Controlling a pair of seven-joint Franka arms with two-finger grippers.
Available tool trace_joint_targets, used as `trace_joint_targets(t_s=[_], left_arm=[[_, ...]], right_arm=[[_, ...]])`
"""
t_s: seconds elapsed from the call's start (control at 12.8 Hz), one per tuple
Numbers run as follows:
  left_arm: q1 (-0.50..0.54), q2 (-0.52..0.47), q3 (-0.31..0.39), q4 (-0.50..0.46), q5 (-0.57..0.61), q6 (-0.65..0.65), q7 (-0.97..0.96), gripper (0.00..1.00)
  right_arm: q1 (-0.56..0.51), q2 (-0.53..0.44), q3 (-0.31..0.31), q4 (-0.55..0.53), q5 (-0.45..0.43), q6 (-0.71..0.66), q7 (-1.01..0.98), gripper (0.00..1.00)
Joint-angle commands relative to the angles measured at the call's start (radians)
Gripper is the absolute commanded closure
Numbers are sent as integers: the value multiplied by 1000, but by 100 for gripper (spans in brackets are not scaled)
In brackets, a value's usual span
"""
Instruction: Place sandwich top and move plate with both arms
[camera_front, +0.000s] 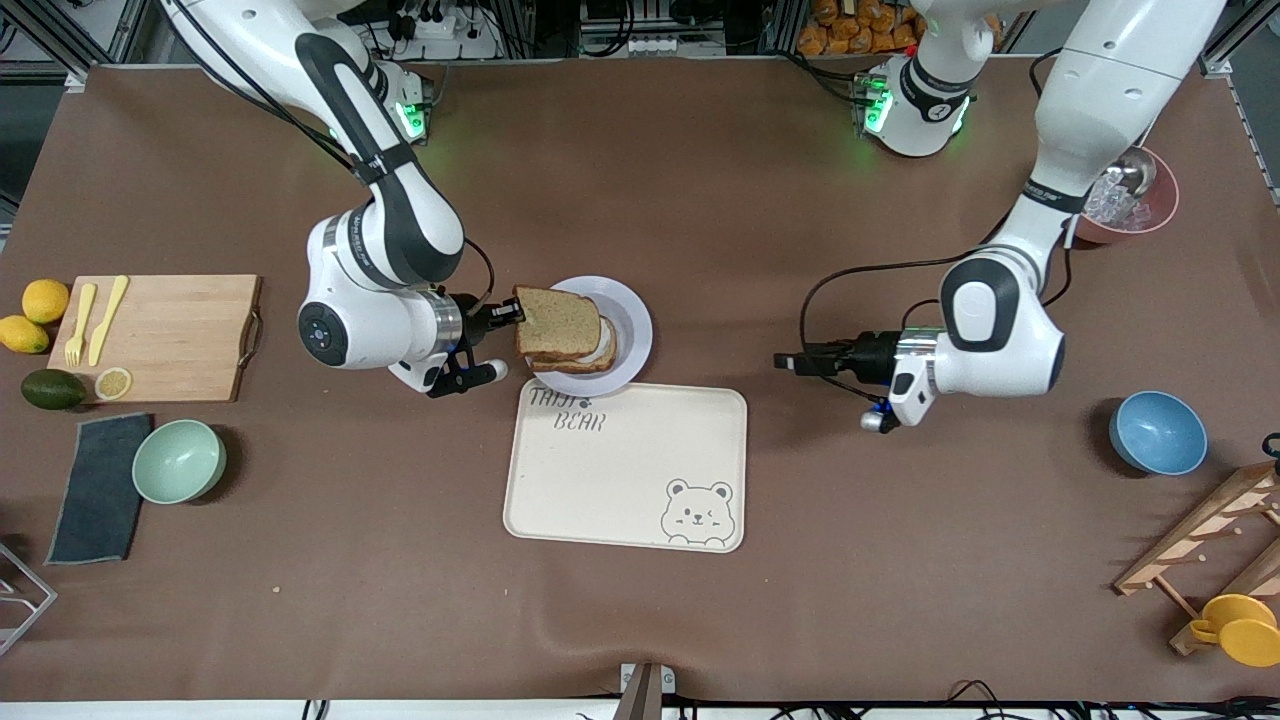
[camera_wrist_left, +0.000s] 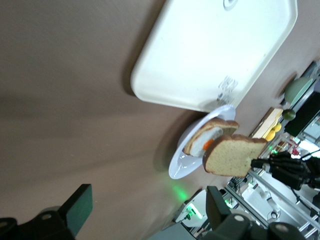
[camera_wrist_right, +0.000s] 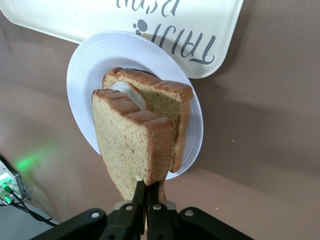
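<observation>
Wholemeal sandwich top (camera_wrist_right: 134, 145) is pinched by its edge between the closed fingers of the right gripper (camera_front: 510, 313), which holds the slice just above the egg-topped bread slice (camera_wrist_right: 165, 107) lying on the plate (camera_front: 634, 325). From the right wrist view the held slice tilts over the lower one, its crust edge lifted, so the white of the egg (camera_wrist_right: 127, 92) shows between them. The pale lavender-white plate sits on the brown table (camera_front: 700, 200), its rim overlapping the edge of the cream bear tray (camera_front: 640, 480), which lies nearer the front camera.

Left gripper (camera_front: 790, 361) hovers low over bare table toward the left arm's end, well apart from the plate, its fingers (camera_wrist_left: 80, 207) spread wide and holding nothing.

Toward the right arm's end lie a wooden cutting board (camera_front: 175, 335) with a yellow fork and knife (camera_front: 95, 320), two lemons (camera_front: 35, 315), an avocado (camera_front: 52, 389), a green bowl (camera_front: 179, 461) and a dark cloth (camera_front: 100, 488). Toward the left arm's end stand a blue bowl (camera_front: 1158, 432), a red bowl (camera_front: 1135, 205), a wooden rack (camera_front: 1210, 545) and a yellow cup (camera_front: 1240, 630).
</observation>
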Motion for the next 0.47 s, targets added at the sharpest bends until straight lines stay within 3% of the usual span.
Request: trace_joint_targets(t_s=[0.0, 0.39], left_arm=[[-35, -3, 0, 3, -48, 13, 7, 0], [-129, 20, 0, 6, -178, 22, 47, 0]], right_arm=[[11, -20, -7, -30, 29, 23, -18, 100], [15, 2, -7, -32, 80, 31, -51, 100]])
